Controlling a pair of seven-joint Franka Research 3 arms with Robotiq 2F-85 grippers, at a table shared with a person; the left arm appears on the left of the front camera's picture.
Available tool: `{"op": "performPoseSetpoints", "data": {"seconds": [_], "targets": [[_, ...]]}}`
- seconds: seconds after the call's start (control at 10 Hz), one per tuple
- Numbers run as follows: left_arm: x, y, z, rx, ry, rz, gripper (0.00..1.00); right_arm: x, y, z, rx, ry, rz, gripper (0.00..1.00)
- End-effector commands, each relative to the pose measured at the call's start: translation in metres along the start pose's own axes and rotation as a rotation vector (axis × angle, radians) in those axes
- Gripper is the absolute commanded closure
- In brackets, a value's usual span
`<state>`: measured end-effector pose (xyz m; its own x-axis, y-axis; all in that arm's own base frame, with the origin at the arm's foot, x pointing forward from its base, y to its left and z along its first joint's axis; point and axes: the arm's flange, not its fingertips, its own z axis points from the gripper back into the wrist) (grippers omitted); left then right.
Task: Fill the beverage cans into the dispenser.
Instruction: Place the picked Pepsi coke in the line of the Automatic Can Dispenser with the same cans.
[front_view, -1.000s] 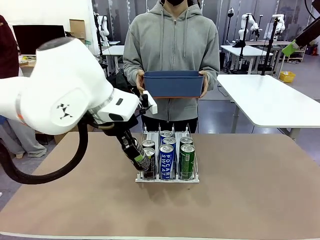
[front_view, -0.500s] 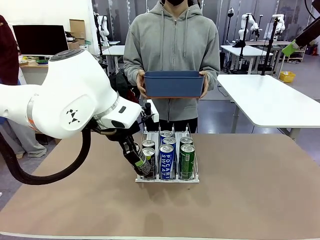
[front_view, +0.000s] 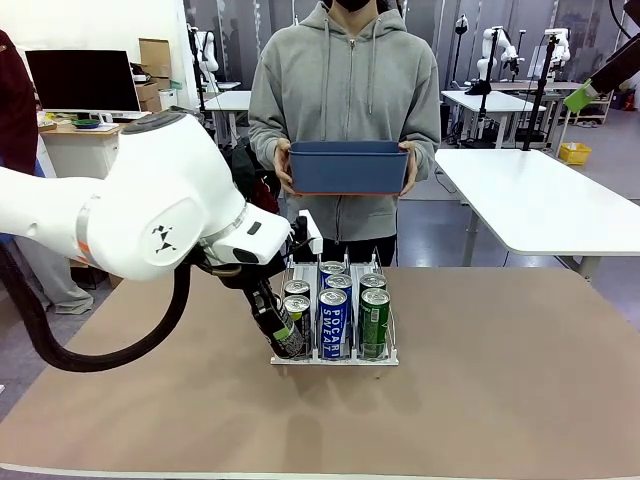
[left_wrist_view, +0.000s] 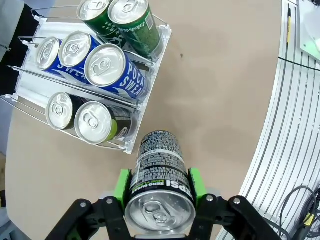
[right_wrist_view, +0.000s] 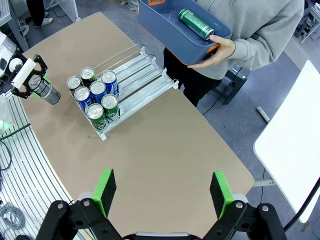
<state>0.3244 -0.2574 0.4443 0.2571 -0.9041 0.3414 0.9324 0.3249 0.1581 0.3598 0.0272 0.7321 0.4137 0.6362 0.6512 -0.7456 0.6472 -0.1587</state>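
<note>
Over the last second the left arm had swung rightward while the left tool, pinching a black can between its green pads, edged slightly down. The can hung tilted just beside the near-left corner of the dispenser, not in a lane. It probably still needed carrying to the left lane's open far end; the right tool stood spread, high over the worktop.

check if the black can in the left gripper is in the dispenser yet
Out: the left gripper holds the black can beside the dispenser's front corner, outside its lanes.
</note>
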Motion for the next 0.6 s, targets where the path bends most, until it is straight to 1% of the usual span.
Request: {"op": "performPoseSetpoints", "data": {"seconds": [0.0, 0.5], "targets": [[0.010, 0.014, -0.009, 0.037, 0.002, 0.000, 0.42, 0.000, 0.000, -0.001, 0.000, 0.001, 0.000, 0.00], [0.015, 0.039, -0.024, 0.107, 0.030, 0.028, 0.42, 0.000, 0.000, -0.001, 0.000, 0.001, 0.000, 0.00]]}}
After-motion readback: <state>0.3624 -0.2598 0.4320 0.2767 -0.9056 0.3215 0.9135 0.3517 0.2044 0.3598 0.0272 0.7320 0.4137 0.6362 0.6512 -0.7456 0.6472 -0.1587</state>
